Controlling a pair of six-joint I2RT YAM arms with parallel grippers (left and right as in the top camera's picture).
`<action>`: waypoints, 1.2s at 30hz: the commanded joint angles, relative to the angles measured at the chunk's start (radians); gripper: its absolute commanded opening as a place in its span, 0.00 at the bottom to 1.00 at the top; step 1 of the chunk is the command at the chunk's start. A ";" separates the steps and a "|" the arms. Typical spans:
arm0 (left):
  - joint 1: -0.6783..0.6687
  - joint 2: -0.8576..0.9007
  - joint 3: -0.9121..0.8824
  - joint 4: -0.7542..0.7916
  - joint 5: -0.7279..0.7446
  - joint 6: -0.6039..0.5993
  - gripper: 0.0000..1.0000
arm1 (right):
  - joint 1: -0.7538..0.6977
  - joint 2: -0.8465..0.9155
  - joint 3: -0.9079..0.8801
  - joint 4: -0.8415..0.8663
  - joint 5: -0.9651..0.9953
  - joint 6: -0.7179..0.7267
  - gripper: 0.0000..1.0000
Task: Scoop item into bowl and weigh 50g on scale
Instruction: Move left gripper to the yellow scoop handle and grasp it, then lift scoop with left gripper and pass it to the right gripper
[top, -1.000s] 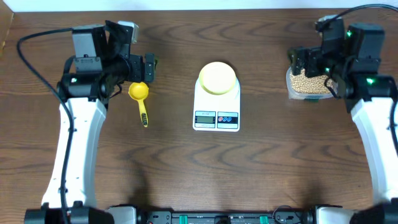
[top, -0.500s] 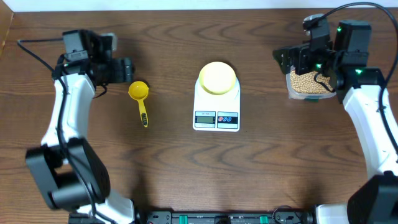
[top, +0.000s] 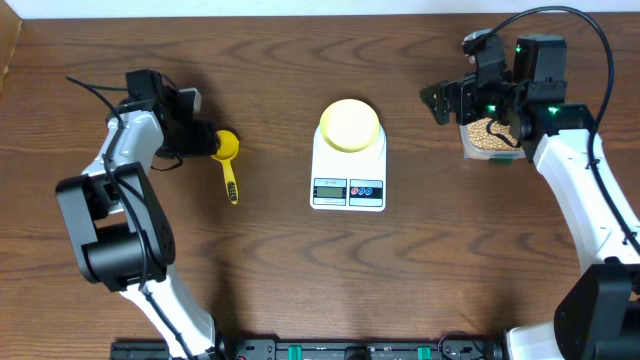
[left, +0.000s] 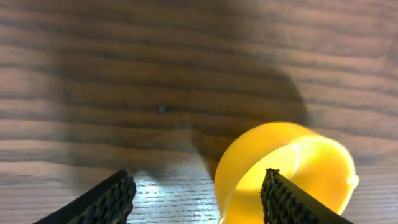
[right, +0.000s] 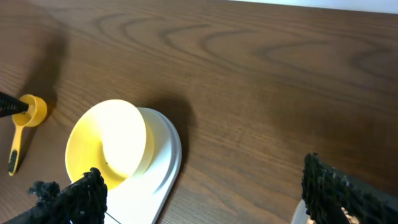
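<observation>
- The beans (top: 484, 137) lie in the clear tub (top: 468, 148) at the right of the worktop; the bowl (top: 349, 124) sits empty on the scale (top: 348, 170).
- The left gripper (left: 199, 200) has come down to the yellow scoop (left: 292, 165), jaws narrowing but not yet clenched: the pickup probably begins.
- The right gripper (right: 208, 196) is released.

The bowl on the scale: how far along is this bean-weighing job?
Barely begun. Done: the bowl sits on the scale, looking empty. In hand: the left claw is down at the yellow scoop, jaws apart, not gripping it yet. Left: the beans in view all lie in the tub, so scooping, filling the bowl and weighing remain.
</observation>
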 joint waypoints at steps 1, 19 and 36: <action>-0.008 0.002 0.015 -0.015 -0.003 0.029 0.63 | 0.013 0.004 0.021 -0.001 0.015 0.001 0.98; -0.040 0.080 -0.028 0.066 -0.003 -0.016 0.34 | 0.021 0.005 0.021 -0.001 0.016 0.001 0.96; -0.045 -0.235 0.014 0.163 -0.003 -0.705 0.08 | 0.056 0.005 0.021 0.107 0.006 0.244 0.98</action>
